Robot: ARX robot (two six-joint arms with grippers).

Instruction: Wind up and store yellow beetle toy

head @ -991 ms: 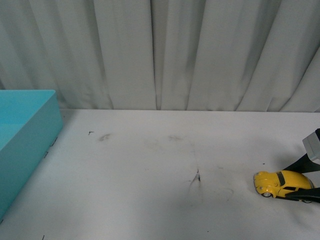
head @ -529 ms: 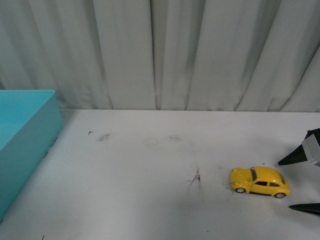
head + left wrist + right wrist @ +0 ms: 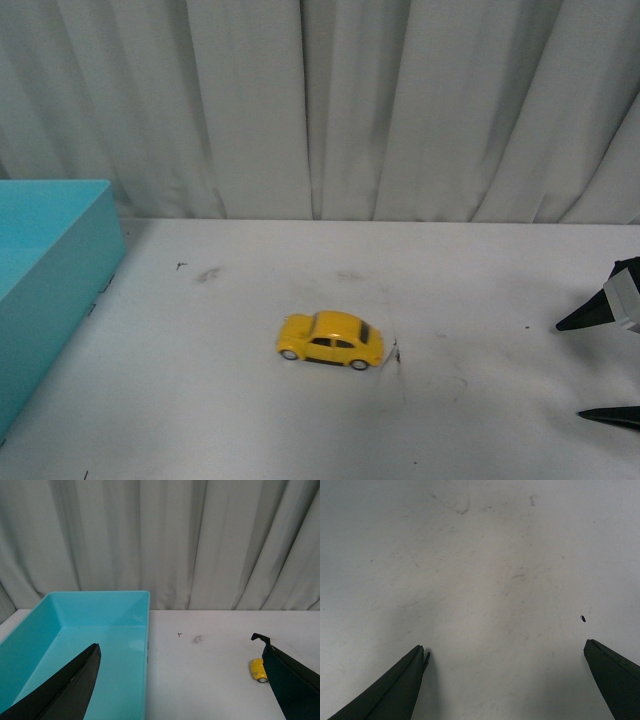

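The yellow beetle toy stands on its wheels in the middle of the white table, nose toward the left, free of both grippers. The left wrist view catches only its front end, half hidden behind one finger. My right gripper is open at the right edge of the table, far from the car, with bare tabletop between its fingers. My left gripper is open too, hovering over the turquoise box's near wall and the table beside it.
The turquoise box sits open-topped at the table's left edge; its inside looks empty. A grey curtain hangs behind the table. Dark scuff marks dot the tabletop near the car.
The car left the right gripper's fingers and rolled left across the table to its middle. The right gripper opened and has stayed at the right edge.
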